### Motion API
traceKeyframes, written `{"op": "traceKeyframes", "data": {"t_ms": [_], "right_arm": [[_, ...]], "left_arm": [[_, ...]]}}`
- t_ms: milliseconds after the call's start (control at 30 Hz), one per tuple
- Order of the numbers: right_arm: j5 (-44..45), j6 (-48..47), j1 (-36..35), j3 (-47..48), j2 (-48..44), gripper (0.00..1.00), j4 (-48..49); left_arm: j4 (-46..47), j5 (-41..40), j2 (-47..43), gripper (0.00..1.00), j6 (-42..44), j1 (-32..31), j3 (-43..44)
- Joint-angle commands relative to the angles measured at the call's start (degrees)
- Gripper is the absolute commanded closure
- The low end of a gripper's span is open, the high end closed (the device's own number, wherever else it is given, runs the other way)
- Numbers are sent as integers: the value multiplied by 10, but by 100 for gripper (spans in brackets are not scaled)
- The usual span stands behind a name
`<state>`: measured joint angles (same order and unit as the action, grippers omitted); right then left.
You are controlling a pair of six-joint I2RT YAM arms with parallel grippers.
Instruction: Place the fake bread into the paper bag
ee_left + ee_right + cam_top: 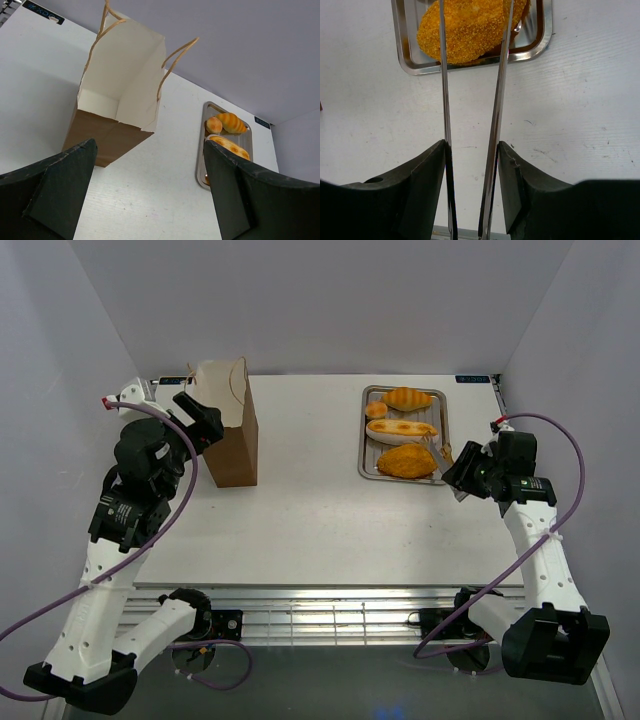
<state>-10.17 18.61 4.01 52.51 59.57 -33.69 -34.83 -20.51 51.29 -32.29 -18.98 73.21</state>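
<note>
The brown paper bag (232, 430) stands upright and open at the left; the left wrist view shows its pale inside (125, 75). Four toy loaves lie on a steel tray (366, 455): croissant (408, 397), small bun (376, 410), baguette (401, 427), big oval loaf (406, 461). My left gripper (205, 420) is open and empty beside the bag's left side. My right gripper (462, 472) holds silver tongs (497, 100), whose two arms reach over the big oval loaf (470, 30), one along each side.
The tray's near rim (540, 47) lies just ahead of the right gripper. Bun (214, 125), croissant (231, 122) and baguette (230, 145) show in the left wrist view. White walls enclose the table at the back and both sides.
</note>
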Motion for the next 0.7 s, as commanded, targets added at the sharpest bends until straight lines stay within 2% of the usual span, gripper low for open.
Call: {"op": "traceKeyframes", "data": {"t_ms": [0, 233, 667], "right_arm": [[0, 17, 4, 15, -7, 49, 3], [-14, 21, 25, 6, -9, 48, -2], [-119, 47, 94, -6, -13, 48, -45]], "left_arm": [[6, 17, -4, 2, 1, -2, 24], [6, 36, -8, 2, -2, -1, 11], [9, 69, -15, 2, -11, -1, -8]]}}
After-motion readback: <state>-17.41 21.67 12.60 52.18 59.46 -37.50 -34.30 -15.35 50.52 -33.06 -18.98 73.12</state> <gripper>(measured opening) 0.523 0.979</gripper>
